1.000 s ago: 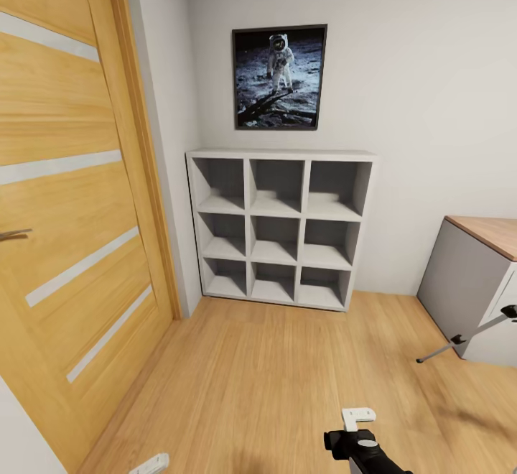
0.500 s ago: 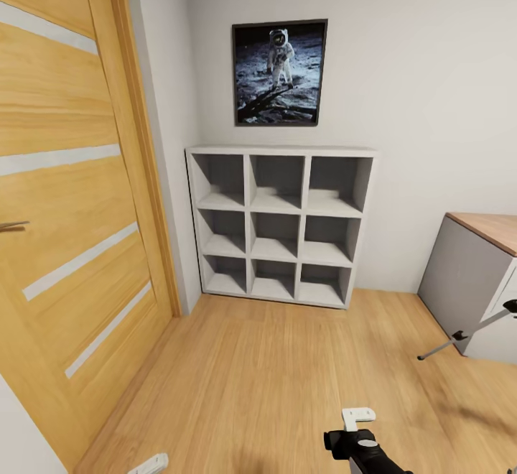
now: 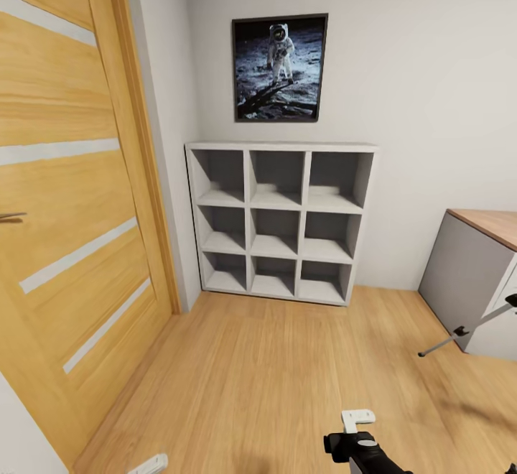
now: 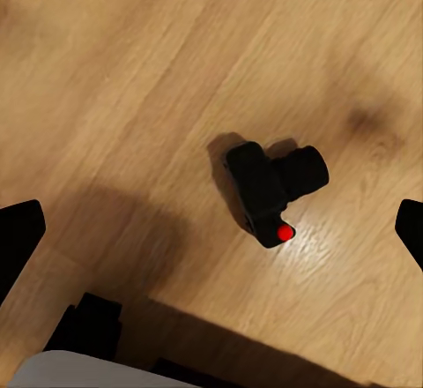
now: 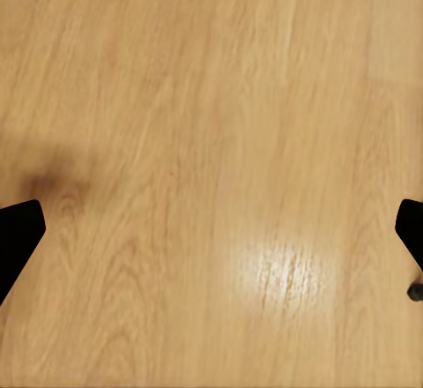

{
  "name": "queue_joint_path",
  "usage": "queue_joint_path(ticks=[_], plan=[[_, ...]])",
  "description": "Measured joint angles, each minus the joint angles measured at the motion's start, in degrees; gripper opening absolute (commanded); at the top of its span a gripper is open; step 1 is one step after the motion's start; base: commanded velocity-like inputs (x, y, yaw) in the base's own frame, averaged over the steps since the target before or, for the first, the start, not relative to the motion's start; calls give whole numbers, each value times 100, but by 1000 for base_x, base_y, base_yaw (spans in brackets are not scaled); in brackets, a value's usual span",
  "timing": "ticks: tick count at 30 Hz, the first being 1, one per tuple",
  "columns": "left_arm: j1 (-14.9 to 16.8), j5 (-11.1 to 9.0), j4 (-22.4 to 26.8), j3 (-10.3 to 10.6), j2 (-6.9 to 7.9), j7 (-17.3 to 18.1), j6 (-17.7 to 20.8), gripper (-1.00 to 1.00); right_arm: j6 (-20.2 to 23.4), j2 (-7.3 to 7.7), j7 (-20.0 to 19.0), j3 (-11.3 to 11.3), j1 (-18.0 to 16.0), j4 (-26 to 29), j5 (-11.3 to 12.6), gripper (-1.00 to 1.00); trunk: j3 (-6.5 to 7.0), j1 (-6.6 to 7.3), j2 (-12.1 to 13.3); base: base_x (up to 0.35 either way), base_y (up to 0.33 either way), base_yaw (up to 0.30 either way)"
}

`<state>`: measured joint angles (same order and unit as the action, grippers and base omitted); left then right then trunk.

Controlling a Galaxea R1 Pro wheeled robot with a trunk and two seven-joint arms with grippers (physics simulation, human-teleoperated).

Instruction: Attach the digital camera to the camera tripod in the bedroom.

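The digital camera (image 4: pixel 264 192) lies on the floor (image 4: pixel 132 70); your left gripper (image 4: pixel 211 234) hangs spread above it. It looks rigid and light: grip its body, not its lens.

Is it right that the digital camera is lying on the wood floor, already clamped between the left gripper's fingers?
Not clamped. In the left wrist view the digital camera lies free on the wood floor, and the left gripper is open, its fingers well apart from it.
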<state>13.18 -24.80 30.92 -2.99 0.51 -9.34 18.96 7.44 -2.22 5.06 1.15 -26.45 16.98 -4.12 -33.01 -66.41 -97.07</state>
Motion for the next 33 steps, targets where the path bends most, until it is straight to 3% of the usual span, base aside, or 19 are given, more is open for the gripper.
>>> queue_joint_path(ticks=[33], plan=[[0, -5, 6, 0, 15, 0, 0, 100, -28, -4, -10, 5, 0, -50, 13, 100, -593, -725, -1324, 0, 0, 0]])
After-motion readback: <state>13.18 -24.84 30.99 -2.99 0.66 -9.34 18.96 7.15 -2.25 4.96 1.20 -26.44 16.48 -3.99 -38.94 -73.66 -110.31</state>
